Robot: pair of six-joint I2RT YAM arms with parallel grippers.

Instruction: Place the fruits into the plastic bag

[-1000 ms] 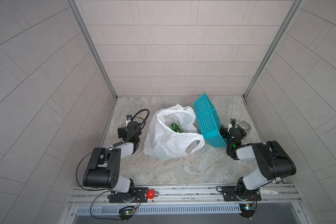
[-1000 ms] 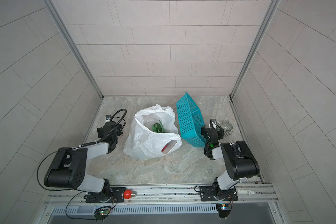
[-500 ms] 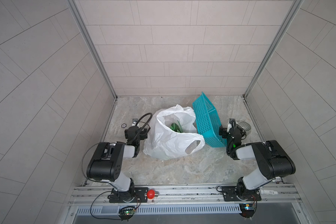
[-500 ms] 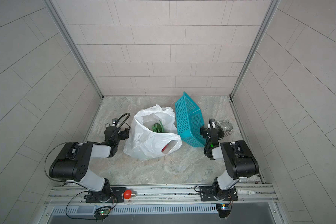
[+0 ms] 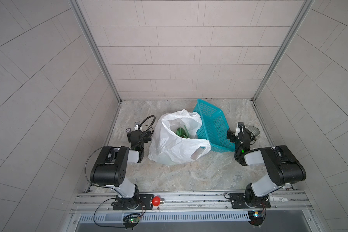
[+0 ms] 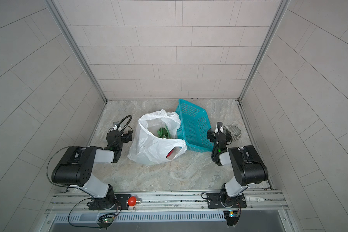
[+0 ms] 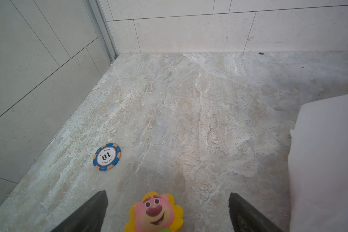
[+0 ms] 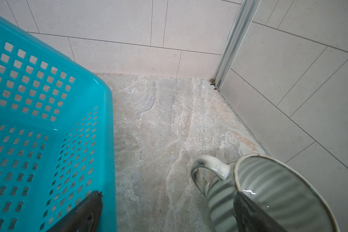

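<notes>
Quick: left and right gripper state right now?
Left gripper: open, nothing held; a bear toy lies between the jaws, untouched.
Right gripper: open, nothing held.

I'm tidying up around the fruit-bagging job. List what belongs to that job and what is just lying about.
Belongs to the job:
- bag
- fruit, green tips showing inside the bag

Just lying about:
- basket
- mug
- poker chip
- toy
- bulb

Fruits [image 6: 163,132] inside open white plastic bag [image 6: 149,148]
</notes>
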